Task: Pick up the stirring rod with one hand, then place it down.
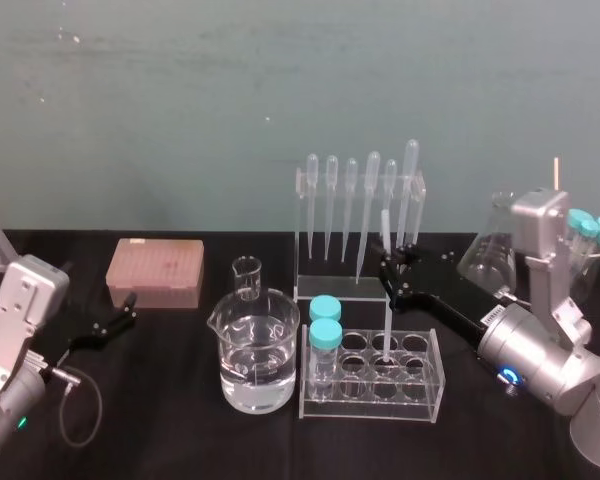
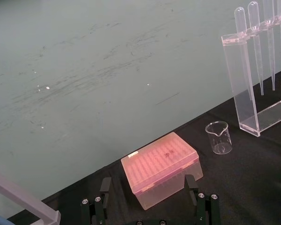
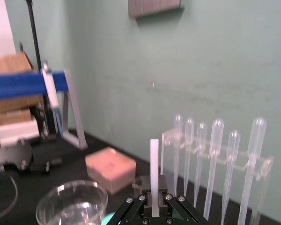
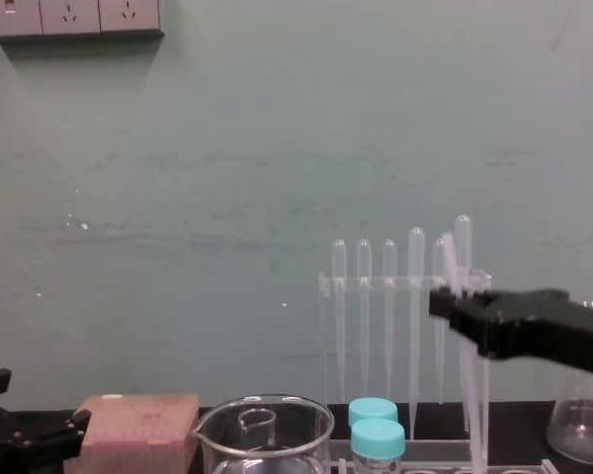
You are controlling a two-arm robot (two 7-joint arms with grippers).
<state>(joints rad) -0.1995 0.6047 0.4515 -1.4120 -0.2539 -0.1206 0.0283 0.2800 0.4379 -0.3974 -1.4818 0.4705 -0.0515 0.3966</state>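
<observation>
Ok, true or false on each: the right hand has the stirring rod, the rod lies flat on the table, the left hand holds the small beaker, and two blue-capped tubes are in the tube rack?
1. The right hand is shut on the stirring rod. True.
2. The rod lies flat on the table. False: it stands upright, its lower end down at the tube rack.
3. The left hand holds the small beaker. False: it is open and empty, near the pink box.
4. Two blue-capped tubes stand in the tube rack. True.
</observation>
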